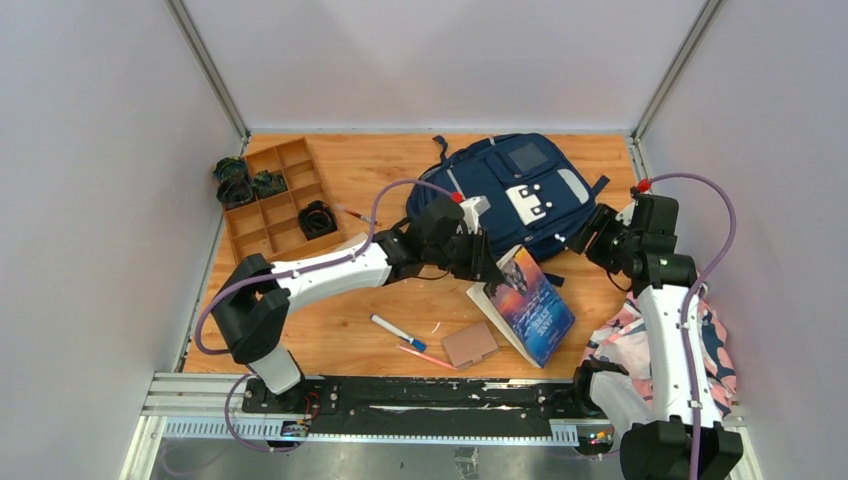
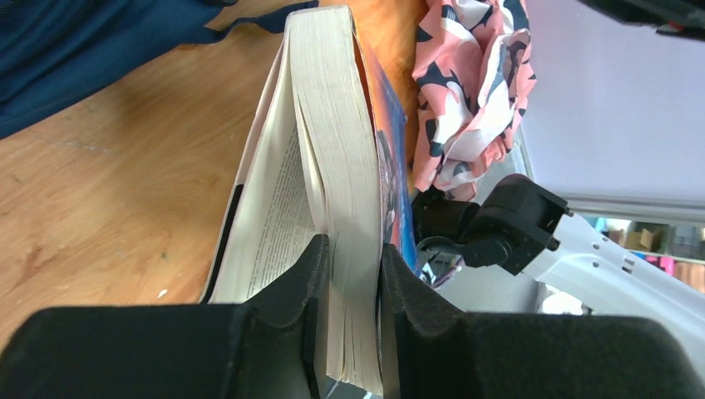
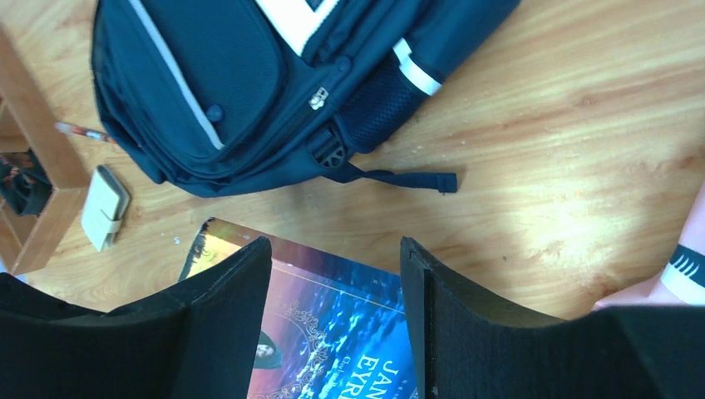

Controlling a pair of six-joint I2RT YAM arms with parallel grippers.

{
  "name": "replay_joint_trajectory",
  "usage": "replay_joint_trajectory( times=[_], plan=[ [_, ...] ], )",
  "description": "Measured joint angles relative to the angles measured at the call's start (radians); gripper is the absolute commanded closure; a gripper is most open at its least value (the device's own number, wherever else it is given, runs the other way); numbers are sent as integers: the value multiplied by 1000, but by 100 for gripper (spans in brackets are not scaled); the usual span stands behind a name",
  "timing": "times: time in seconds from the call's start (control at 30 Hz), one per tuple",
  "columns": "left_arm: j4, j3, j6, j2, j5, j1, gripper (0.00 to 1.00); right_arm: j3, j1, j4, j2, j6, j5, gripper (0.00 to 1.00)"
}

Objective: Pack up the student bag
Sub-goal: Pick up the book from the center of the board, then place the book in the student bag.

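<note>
The navy backpack (image 1: 515,190) lies flat at the back of the table, zips closed as far as I can see; it also shows in the right wrist view (image 3: 249,83) and the left wrist view (image 2: 83,50). A thick paperback book with a blue cover (image 1: 530,305) is held up in the air in front of it. My left gripper (image 1: 490,265) is shut on the book's block of pages (image 2: 332,166); the back cover and some pages hang loose outside the left finger. My right gripper (image 1: 590,235) is open and empty, hovering above the book's cover (image 3: 332,332) near the bag's strap.
A wooden divided tray (image 1: 275,195) with dark items stands at the back left, a red pen (image 1: 352,213) beside it. A blue-capped marker (image 1: 398,331), a pink pen (image 1: 425,356) and a brown card box (image 1: 470,343) lie near the front. A pink-and-navy cloth (image 1: 700,340) lies at the right edge.
</note>
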Motion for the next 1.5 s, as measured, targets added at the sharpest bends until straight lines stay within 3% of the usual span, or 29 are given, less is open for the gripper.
replay_joint_trajectory(
  times=[0.3, 0.43, 0.73, 1.03, 1.3, 1.5],
  plan=[
    [-122, -6, 71, -179, -89, 64, 100, 35, 19, 49, 26, 3, -68, 38],
    [-111, -26, 69, -247, -116, 118, 100, -6, 36, 104, 62, 23, -130, 25],
    [14, -178, -32, -285, -144, 269, 100, -209, 38, 303, 128, 141, -372, 17],
    [313, -342, -216, -121, -74, 424, 100, -397, 63, 736, 327, 317, -530, 15],
    [451, -377, -265, 14, 2, 460, 100, -532, 139, 1025, 471, 403, -527, 14],
    [510, -377, -272, 83, 43, 473, 100, -586, 145, 1145, 491, 420, -512, 13]
  ],
)
